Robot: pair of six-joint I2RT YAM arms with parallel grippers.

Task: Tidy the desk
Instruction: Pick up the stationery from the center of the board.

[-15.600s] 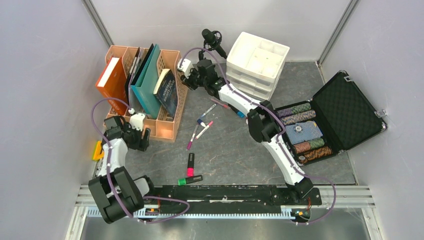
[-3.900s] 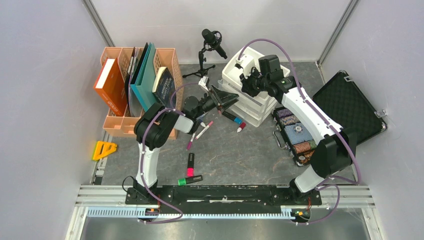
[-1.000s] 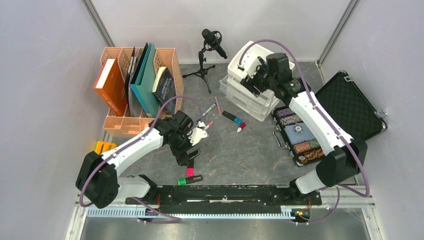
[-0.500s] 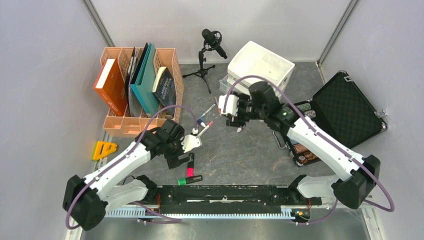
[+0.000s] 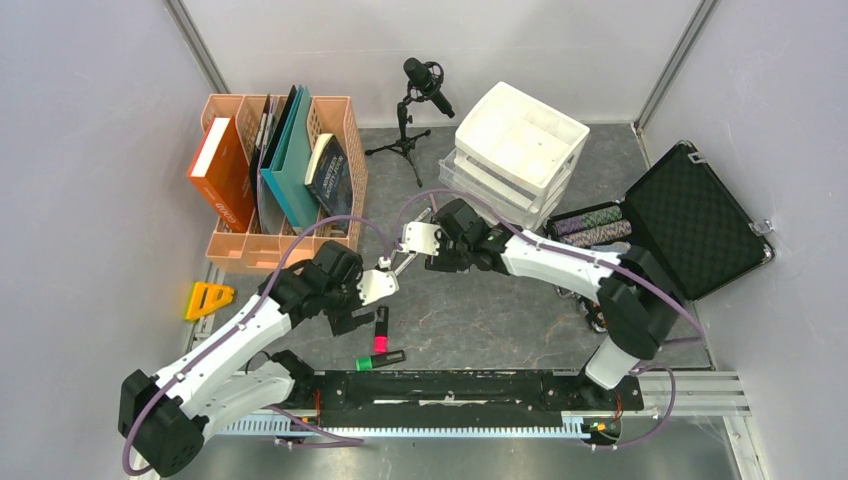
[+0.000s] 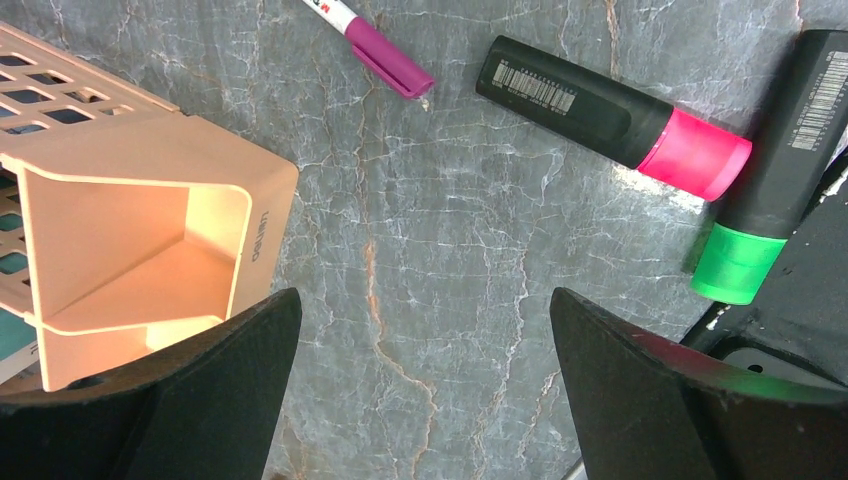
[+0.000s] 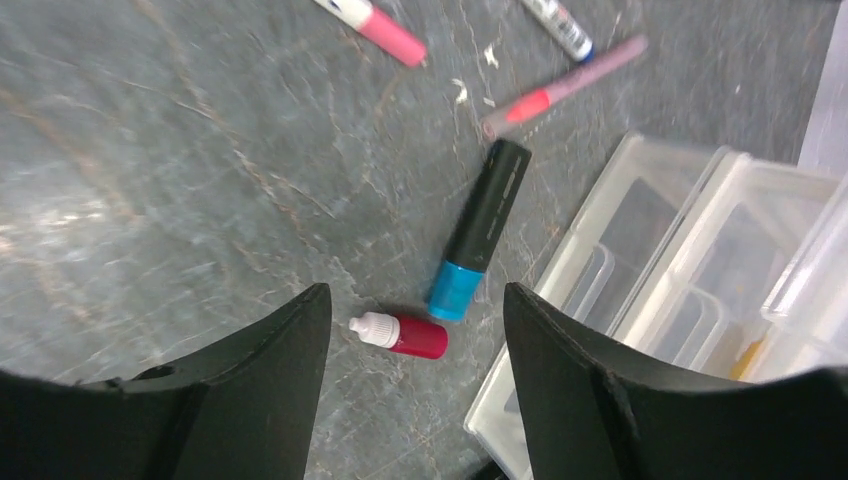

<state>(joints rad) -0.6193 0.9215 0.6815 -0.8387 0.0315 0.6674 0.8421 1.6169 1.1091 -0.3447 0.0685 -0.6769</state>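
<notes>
"Left pincer (image 6: 422, 310)?"
"Jaws wide apart and empty over the counter (image 5: 480, 310), near a pink highlighter (image 6: 620, 105) and a green highlighter (image 6: 770, 210)."
"Right pincer (image 7: 415, 300)?"
"Also apart, holding nothing — above a blue-capped marker (image 7: 478, 245) and a small red bottle (image 7: 405, 335), by the clear drawers (image 7: 640, 270). The counter spans wall to wall under both arms."

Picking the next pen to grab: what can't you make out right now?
- Top view: blue-capped marker and small red bottle hidden under the right arm.
- Left wrist: purple-capped pen cut off by the top edge.
- Right wrist: clear drawers, contents blurred, unreadable.
</notes>
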